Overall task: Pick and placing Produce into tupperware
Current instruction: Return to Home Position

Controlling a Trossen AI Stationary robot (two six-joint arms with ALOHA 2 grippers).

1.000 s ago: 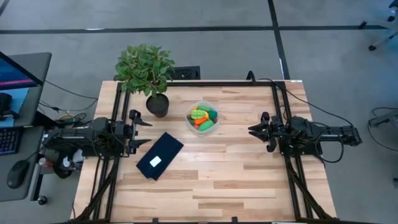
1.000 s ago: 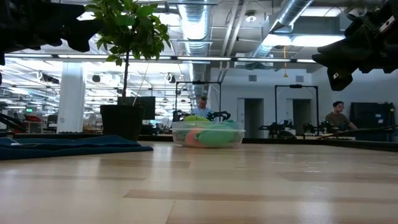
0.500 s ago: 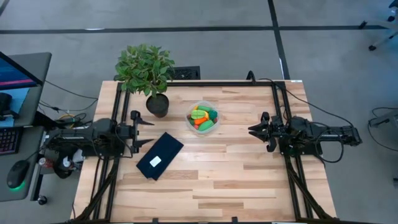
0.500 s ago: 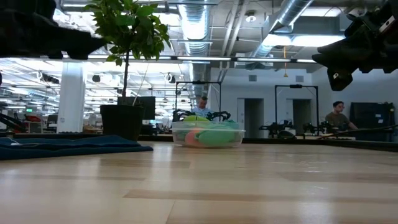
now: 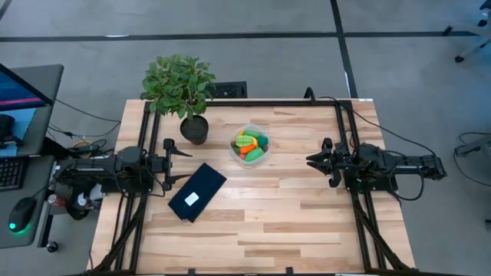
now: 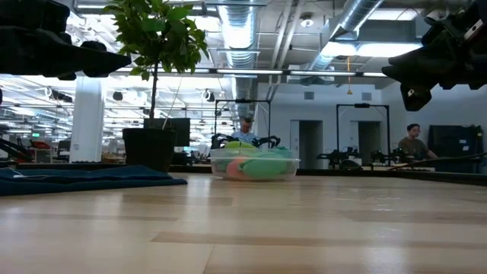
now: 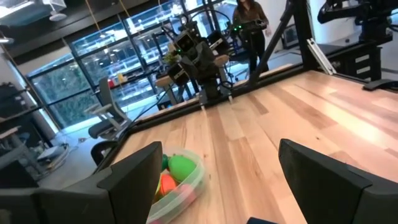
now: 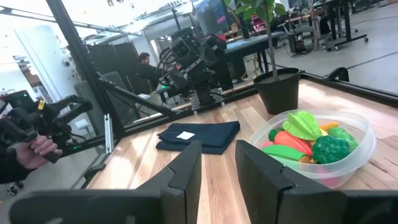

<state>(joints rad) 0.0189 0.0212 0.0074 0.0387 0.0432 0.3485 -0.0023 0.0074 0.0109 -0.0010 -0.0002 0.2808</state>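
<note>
Counter (image 5: 268,222): pale wood planks, with black frame rails down both sides.

Tupperware (image 5: 233,146): round, clear, upright. It stands toward the far middle of the counter, just beside the black pot (image 5: 194,129) of the potted plant (image 5: 178,80), and is not touching it.

Produce (image 5: 250,146): all of it is piled inside the tupperware, up to the rim. The right wrist view shows an orange carrot (image 8: 291,142), a green starfruit (image 8: 303,124) lying on top, a knobbly dark-green piece (image 8: 328,149) and a green oblong piece (image 8: 281,152). In the low view something pinkish shows through the wall low down; I cannot tell what it is.

Left pincer (image 5: 184,163): over the counter's left side, raised off the wood and pointing toward the middle. Its fingers stand wide apart with nothing between them. It hangs just beside a corner of the folded dark cloth (image 5: 201,188), near the pot and clear of the tupperware.

Right pincer (image 5: 308,161): over the right side, raised, pointing toward the middle and well apart from the tupperware. Its fingers are drawn close, with a narrow gap through which the wood shows. It holds nothing.

The cloth lies flat and askew, with a white label (image 5: 192,198) on top. It sits nearer the front edge than the tupperware.

Room beyond: a seated person (image 6: 415,143) behind the counter on the right of the low view. A person's hand (image 8: 38,149) grips a dark device off the counter's side in the right wrist view.
</note>
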